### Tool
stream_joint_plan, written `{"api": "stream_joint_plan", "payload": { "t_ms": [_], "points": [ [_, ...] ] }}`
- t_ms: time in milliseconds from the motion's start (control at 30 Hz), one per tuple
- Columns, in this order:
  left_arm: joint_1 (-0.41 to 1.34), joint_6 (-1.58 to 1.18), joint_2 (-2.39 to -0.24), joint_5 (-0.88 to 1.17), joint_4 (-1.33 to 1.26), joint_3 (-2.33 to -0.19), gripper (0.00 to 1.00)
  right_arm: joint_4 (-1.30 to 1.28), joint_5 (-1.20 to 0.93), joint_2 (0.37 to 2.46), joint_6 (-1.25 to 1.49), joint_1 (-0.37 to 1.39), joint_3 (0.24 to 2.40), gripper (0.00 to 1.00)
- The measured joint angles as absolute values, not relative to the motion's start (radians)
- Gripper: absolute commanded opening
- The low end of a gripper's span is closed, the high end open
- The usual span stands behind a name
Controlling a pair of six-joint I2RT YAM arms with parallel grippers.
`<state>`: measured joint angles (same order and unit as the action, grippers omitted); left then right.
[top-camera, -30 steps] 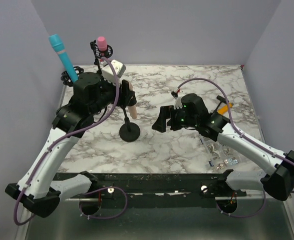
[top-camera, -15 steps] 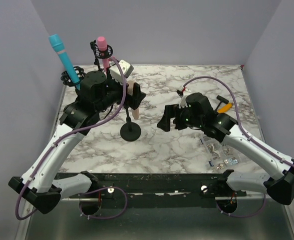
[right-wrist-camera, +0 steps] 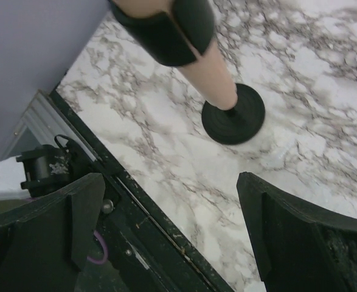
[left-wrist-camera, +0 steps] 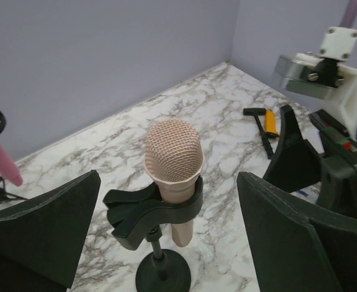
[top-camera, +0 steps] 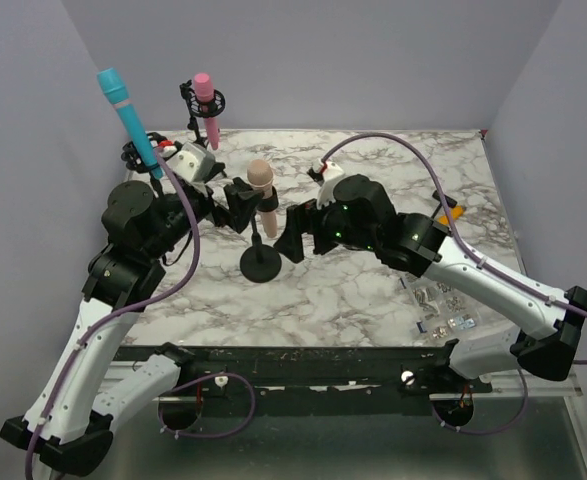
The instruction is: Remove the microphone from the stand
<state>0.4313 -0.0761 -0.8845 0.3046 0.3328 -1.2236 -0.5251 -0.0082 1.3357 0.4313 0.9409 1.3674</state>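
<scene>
The beige microphone (left-wrist-camera: 173, 152) sat upright in the clip of its black stand (top-camera: 260, 264) on the marble table (top-camera: 353, 295). The left gripper (top-camera: 239, 203) stood wide open just beside it, holding nothing. The right gripper (top-camera: 295, 230), jaws likewise spread and empty, was near its other side.

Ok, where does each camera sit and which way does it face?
Top external: above, behind the arm bases, looking down on the marble table; both arms show, left gripper and right gripper flanking the beige microphone.
Left wrist: faces the microphone head in the stand clip; own open fingers at lower corners.
Right wrist: looks down at the stand base; own fingers at lower corners.
Shared: both wrist views show microphone and base.
</scene>
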Motion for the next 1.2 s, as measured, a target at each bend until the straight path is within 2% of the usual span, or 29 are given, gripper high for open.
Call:
{"api": "stream_joint_plan", "payload": {
  "t_ms": [200, 433, 633, 867, 967, 1100, 1167, 1200],
  "points": [
    [0.431, -0.056, -0.798, 0.072, 0.255, -1.136, 0.99, -0.541, 0.178, 1.400, 0.415, 1.057, 1.546, 1.00],
    [0.429, -0.030, -0.795, -0.196, 0.224, -1.113, 0.99, -0.542, 0.337, 1.454, 0.364, 1.099, 1.674, 1.00],
    [0.427, -0.029, -0.805, -0.256, 0.221, -1.110, 0.99, -0.543, 0.440, 1.563, 0.318, 1.100, 1.814, 0.97],
    [0.427, -0.027, -0.817, -0.284, 0.217, -1.105, 0.99, -0.539, 0.509, 1.653, 0.302, 1.100, 1.875, 0.91],
    [0.427, -0.026, -0.823, -0.286, 0.217, -1.105, 0.99, -0.532, 0.513, 1.678, 0.297, 1.100, 1.880, 0.81],
    [0.426, -0.026, -0.838, -0.286, 0.215, -1.105, 0.99, -0.514, 0.515, 1.712, 0.286, 1.100, 1.881, 0.54],
    [0.426, -0.026, -0.854, -0.284, 0.217, -1.105, 0.99, -0.509, 0.522, 1.720, 0.274, 1.100, 1.880, 0.18],
    [0.425, -0.027, -0.862, -0.281, 0.219, -1.105, 0.99, -0.510, 0.530, 1.721, 0.258, 1.100, 1.879, 0.06]
  ]
}}
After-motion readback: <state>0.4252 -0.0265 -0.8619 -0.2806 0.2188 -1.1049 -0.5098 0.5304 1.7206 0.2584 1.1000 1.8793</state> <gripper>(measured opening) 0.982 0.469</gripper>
